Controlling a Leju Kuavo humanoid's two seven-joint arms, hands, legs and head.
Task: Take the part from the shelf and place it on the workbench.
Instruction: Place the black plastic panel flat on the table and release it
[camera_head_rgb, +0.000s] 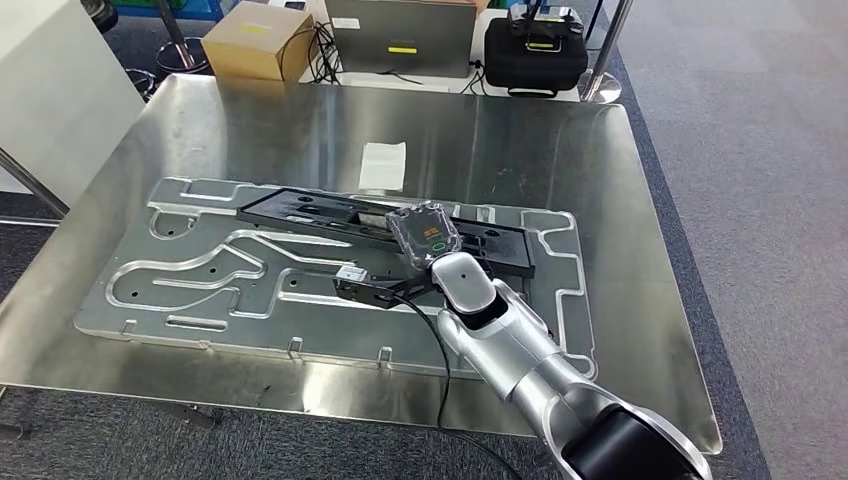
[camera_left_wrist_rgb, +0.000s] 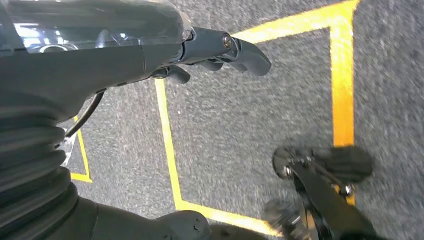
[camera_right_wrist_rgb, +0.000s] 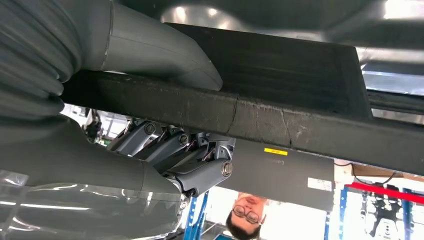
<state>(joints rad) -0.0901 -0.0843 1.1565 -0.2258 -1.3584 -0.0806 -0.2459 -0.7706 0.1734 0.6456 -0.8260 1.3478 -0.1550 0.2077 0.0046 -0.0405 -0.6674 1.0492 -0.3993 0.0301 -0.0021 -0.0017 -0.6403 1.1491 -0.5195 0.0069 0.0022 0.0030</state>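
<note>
Right robot hand (camera_head_rgb: 425, 238) gripping black part (camera_head_rgb: 330, 212) over table (camera_head_rgb: 560, 150); lower flat before releasing; left robot hand (camera_left_wrist_rgb: 220, 50) curled, empty.

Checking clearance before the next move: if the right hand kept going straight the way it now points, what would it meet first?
The right hand already grips the long black part. Beyond lies bare steel workbench, then probably the grey case at the far edge; depth is uncertain.

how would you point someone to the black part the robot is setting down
On the steel workbench lies a large grooved aluminium plate. The long black part lies slantwise across it, gripped by the right hand. It is the one dark flat bar on the silver metal.
</note>
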